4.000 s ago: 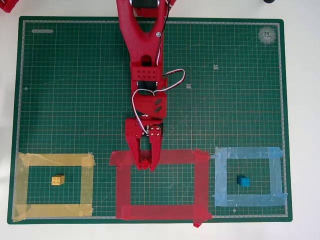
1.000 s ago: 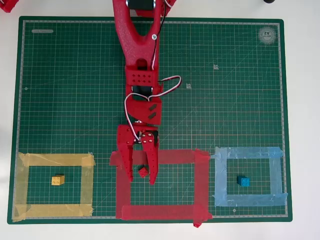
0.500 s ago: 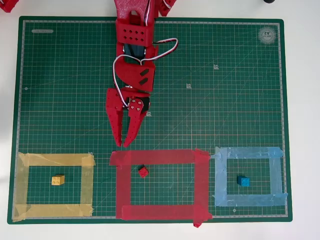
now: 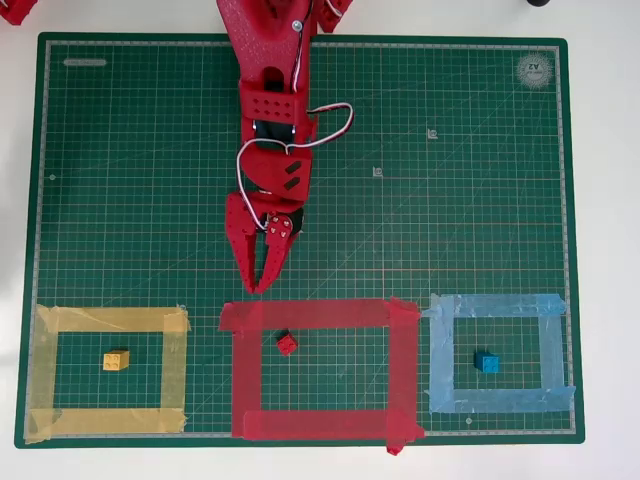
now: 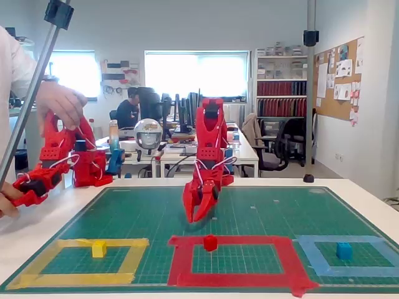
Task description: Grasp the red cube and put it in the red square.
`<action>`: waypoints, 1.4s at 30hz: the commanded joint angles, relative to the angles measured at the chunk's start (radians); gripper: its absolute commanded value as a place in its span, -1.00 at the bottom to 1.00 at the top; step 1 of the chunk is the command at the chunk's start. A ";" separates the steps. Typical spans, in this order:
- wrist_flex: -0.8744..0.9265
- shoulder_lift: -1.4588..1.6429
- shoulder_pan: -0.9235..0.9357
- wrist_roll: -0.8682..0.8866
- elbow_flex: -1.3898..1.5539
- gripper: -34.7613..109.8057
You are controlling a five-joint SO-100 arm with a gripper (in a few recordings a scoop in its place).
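The red cube (image 4: 287,343) (image 5: 210,242) lies on the green mat inside the red square (image 4: 310,314) (image 5: 181,259), close to its top strip and left of its middle in the overhead view. My gripper (image 4: 258,287) (image 5: 198,218) hangs just outside the square's top strip, a little up and left of the cube. Its fingers point at the square and are shut together with nothing between them. Cube and gripper are apart.
A yellow tape outline (image 4: 110,320) at the left holds a yellow block (image 4: 116,360). A light blue outline (image 4: 495,305) at the right holds a blue block (image 4: 487,363). The green cutting mat (image 4: 450,200) covers the table.
A little earlier the open fingers stood either side of the cube inside the red square. The gripper has drawn back out over the top strip and shut; the cube stays in the square.
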 commanded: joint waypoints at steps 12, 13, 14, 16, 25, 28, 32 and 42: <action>-0.074 -0.123 -0.061 -0.009 -0.215 -0.52; -0.074 -0.132 -0.064 -0.009 -0.227 -0.52; -0.075 -0.141 -0.067 -0.009 -0.236 -0.52; -0.087 -0.163 -0.072 -0.009 -0.253 -0.52; -0.104 -0.255 -0.069 -0.011 -0.324 -0.52; -0.106 -0.287 -0.067 -0.026 -0.354 -0.52; -0.106 -0.322 -0.067 -0.058 -0.397 -0.52; -0.106 -0.354 -0.084 -0.183 -0.448 -0.52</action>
